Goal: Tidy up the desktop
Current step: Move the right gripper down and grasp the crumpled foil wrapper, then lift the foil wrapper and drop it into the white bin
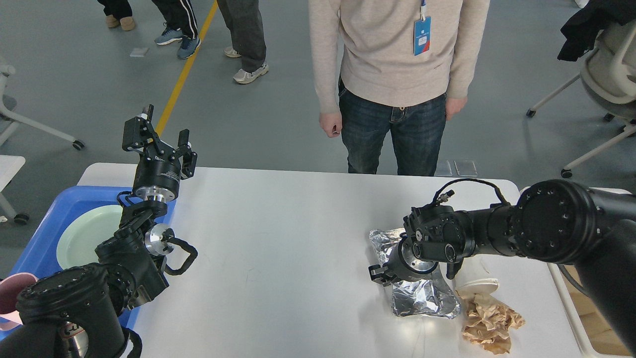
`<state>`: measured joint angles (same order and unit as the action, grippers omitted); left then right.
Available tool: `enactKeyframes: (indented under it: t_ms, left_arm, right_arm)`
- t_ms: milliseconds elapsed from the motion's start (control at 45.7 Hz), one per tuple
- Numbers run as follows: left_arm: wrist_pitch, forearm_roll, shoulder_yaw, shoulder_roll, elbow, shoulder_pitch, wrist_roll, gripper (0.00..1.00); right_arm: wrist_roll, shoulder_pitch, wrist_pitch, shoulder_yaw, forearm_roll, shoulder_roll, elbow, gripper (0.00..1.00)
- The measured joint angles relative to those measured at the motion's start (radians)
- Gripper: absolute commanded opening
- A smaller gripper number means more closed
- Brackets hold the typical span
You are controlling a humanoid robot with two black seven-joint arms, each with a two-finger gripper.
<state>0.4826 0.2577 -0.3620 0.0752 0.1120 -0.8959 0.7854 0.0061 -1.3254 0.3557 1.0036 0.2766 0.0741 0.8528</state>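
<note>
The worktop (278,238) is the biggest thing here, a broad white slab with rounded corners, matte and smooth, with a few faint scuffs near its middle; it fills the lower stretch of the view, passing under both sets of jaws, and most of it lies bare between the two arms. Beyond its far edge a person (397,74) in a beige jumper and dark jeans stands facing it, a blue badge on the chest; more legs and shoes show on the grey floor further back, beside a yellow line.

To the left of the left jaws sits a blue tray (44,238) hanging over the worktop's left edge; a pale green plate (84,238) lies in it, below and left of those jaws; a pink cup (12,298) shows at the tray's near corner.

The left jaws (166,141) are raised above the worktop's far left corner, pointing up and away, fingers parted and holding nothing.

The right jaws (380,274) point down and to the left over a crumpled silver foil bag (422,296), which lies flat on the worktop; the fingers are dark and seen end-on, so I cannot tell whether they are released or clenched. Just right of those jaws lies a white paper cup (477,283); touching it on the near side is a wad of brown paper (489,320).
</note>
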Motion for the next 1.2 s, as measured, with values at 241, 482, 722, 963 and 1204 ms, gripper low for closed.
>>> enactKeyframes:
  t_ms: [241,482,722,963,1204]
  left_arm:
    - [-0.001,0.000,0.000,0.000,0.000,0.000,0.000,0.97]
    - [-0.001,0.000,0.000,0.000,0.000,0.000,0.000,0.97]
    - [-0.001,0.000,0.000,0.000,0.000,0.000,0.000,0.97]
    - [-0.001,0.000,0.000,0.000,0.000,0.000,0.000,0.97]
    - [-0.001,0.000,0.000,0.000,0.000,0.000,0.000,0.97]
  right_arm:
    - [0.000,-0.025,0.010,-0.013,-0.001,-0.006,0.014,0.00]
    - [0.001,-0.204,0.097,-0.026,-0.002,-0.124,0.148,0.00]
    - [0.002,-0.463,0.180,-0.047,-0.002,-0.335,0.281,0.00]
    - [0.003,-0.669,0.316,-0.049,-0.002,-0.490,0.291,0.00]
    - [0.003,-0.756,0.354,-0.031,0.000,-0.585,0.287,0.00]
